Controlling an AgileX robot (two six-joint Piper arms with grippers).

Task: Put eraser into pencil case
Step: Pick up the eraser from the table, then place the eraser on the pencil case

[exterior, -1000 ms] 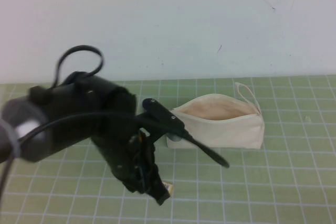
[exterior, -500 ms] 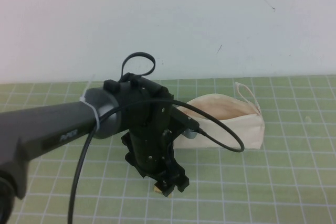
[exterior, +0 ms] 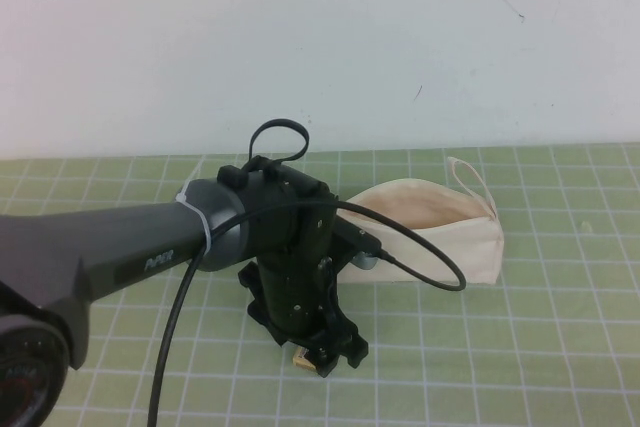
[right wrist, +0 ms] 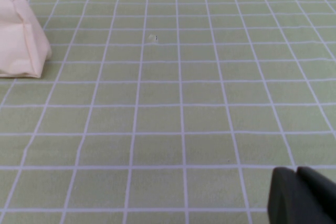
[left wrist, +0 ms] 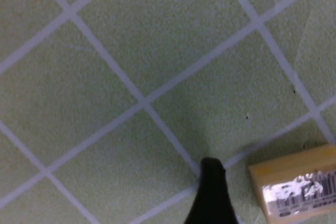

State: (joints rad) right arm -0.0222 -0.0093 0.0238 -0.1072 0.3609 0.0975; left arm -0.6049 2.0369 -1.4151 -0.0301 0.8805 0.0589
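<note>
The cream pencil case (exterior: 440, 242) lies open on the green grid mat, its beige lining showing and its loop strap at the right end. The tan-yellow eraser (exterior: 299, 357) lies on the mat in front of the case, mostly hidden under my left gripper (exterior: 328, 352), which hangs low right over it. In the left wrist view the eraser (left wrist: 296, 187), barcode label up, lies just beside one black fingertip (left wrist: 211, 195); the other finger is out of frame, and the jaws are open. My right gripper (right wrist: 297, 174) is shut and empty, right of the case (right wrist: 18, 35).
The green grid mat (exterior: 560, 347) runs to a white wall behind the case. My left arm and its cable (exterior: 420, 267) cross in front of the case's left end. A small pale speck (right wrist: 152, 38) lies on the mat.
My left arm has swung right and stretched out, and its gripper has come down over the eraser, covering most of it. The case has not moved.
</note>
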